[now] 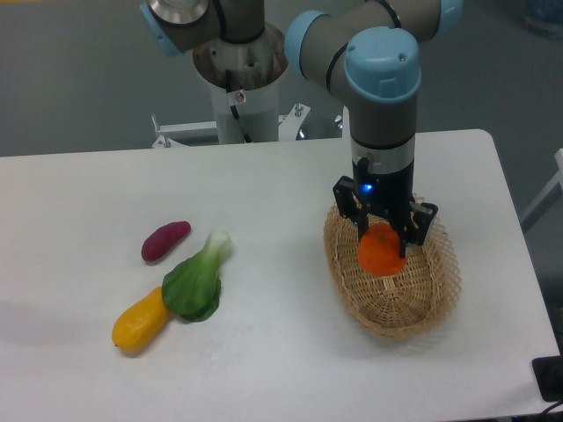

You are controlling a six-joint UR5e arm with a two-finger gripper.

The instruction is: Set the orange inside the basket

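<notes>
The orange (380,251) is small, round and bright orange. It sits between the fingers of my gripper (382,239), which is shut on it. The gripper holds it over the inside of the basket (431,299), a light tan oval woven wicker basket at the right of the white table. The orange is at about rim height, toward the basket's far end. I cannot tell whether it touches the basket's floor. The arm comes straight down from above.
On the left of the table (264,193) lie a purple sweet potato (165,240), a green bok choy (197,281) and an elongated yellow-orange vegetable (139,322). The robot's base (237,79) stands behind the table's far edge.
</notes>
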